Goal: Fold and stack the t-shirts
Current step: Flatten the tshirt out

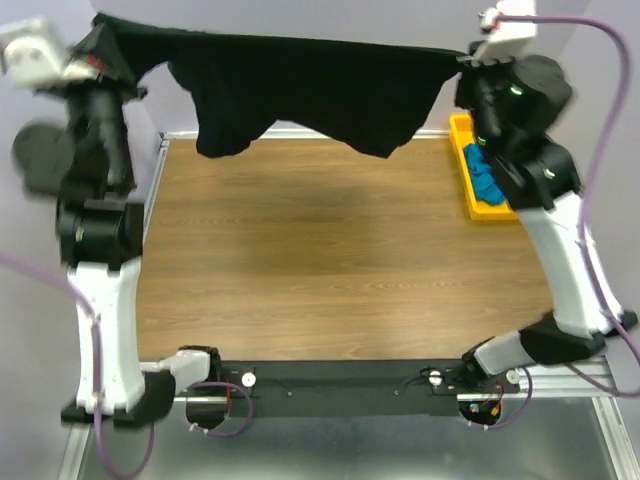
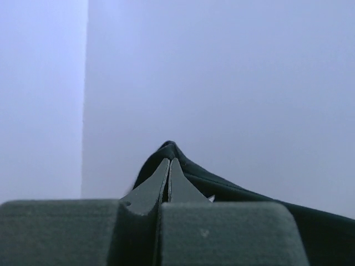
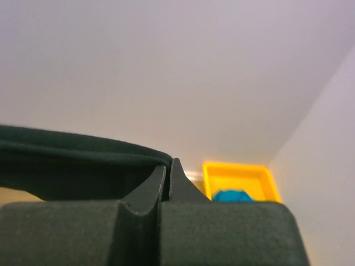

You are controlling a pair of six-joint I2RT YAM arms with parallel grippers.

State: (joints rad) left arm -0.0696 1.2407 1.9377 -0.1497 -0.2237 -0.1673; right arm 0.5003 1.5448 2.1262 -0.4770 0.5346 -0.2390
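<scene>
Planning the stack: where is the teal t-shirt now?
In the top view, the teal t-shirt lies bunched in the yellow tray at the far right of the table.

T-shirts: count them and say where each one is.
2. The black t-shirt hangs stretched in the air over the table's far edge, held at both ends. The teal-blue t-shirt lies bunched in the yellow tray, far right; more could hide beneath it.

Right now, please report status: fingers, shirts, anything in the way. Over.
Status: left fingers and right fingers both shut on black shirt, stretched between them in the air. Blue shirt in yellow tray. Nothing seen in the way.
</scene>
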